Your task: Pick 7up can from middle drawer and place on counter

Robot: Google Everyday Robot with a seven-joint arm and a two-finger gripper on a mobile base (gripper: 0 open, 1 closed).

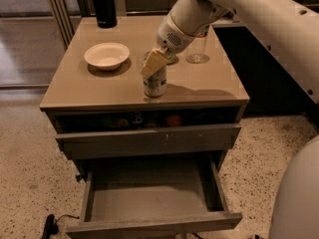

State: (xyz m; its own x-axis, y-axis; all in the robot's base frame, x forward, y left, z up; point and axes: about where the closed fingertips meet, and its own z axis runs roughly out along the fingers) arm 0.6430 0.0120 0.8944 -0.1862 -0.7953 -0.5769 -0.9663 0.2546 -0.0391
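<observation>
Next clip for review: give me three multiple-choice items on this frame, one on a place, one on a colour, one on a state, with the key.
1. The 7up can stands: A on the floor; B on the counter, under the hand; C on a chair.
2. The bowl is: A red; B blue; C off-white.
3. The middle drawer is: A shut; B pulled out, floor bare; C pulled out, full of snacks.
Key: B, the can is upright near the counter's front edge with the hand at its top; C, the bowl looks pale cream; B, only grey floor shows inside.
</observation>
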